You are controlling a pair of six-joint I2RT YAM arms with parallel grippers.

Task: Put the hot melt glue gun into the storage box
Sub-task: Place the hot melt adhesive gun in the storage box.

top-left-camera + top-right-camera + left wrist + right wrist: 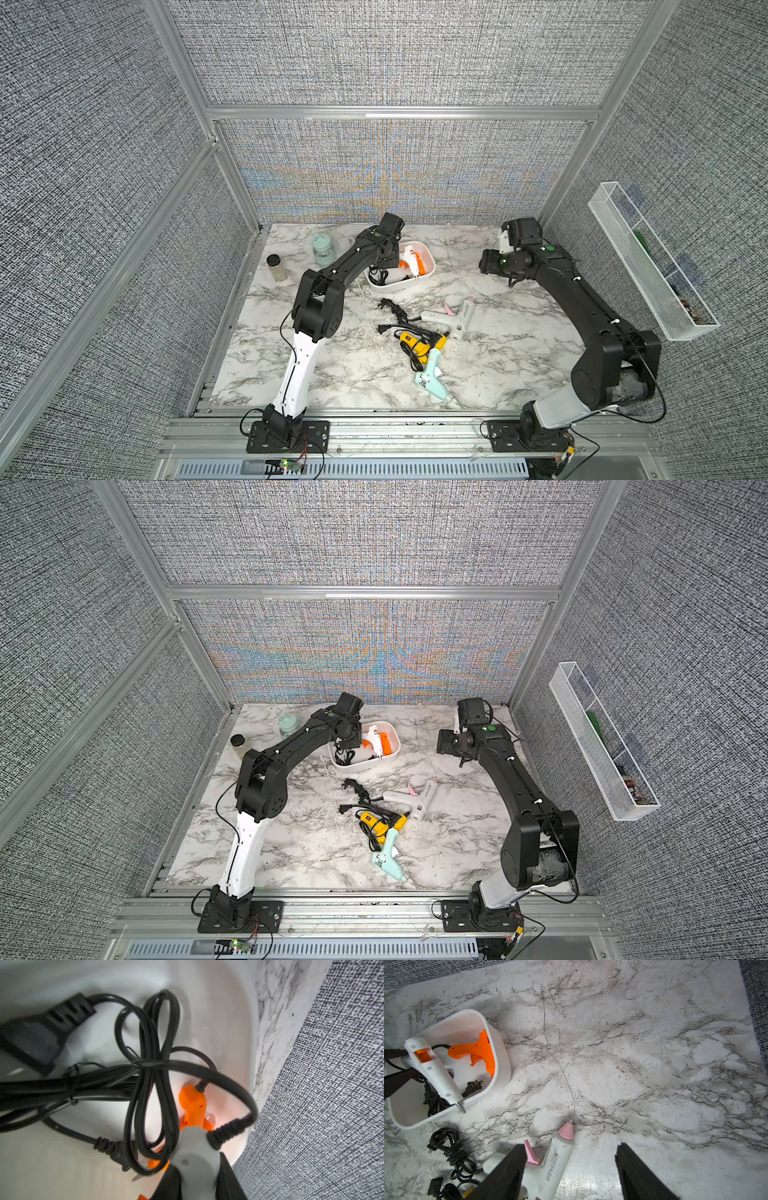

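Glue guns number five: a white glue gun point(410, 262) and an orange glue gun point(421, 266) are at the storage box point(390, 288), just below the centre of both top views. A pink-tipped glue gun point(451, 318), a yellow glue gun point(419, 343) and a mint glue gun point(432, 374) lie close together on the desk point(498, 353) below the box, with black cords point(397, 311) tangled beside them. There is one box, one wire-mesh tray point(652, 266) on the wall at the right edge, one black-lidded jar point(276, 268) and one pale green bottle point(323, 249) at the desk's upper left, and two arms. The desk has a white marble pattern with grey veins, and grey woven panels in aluminium frames close it in on three sides. The left gripper point(197, 1176) is clamped on the white glue gun's handle; the gun sits tilted in the box with its metal nozzle reaching the near rim, though whether it touches the rim I cannot tell. The orange glue gun lies inside the box among bundled cords. The right gripper point(571, 1147) has its fingers wide apart, holds nothing and touches nothing, and sits to the right of the box in both top views.
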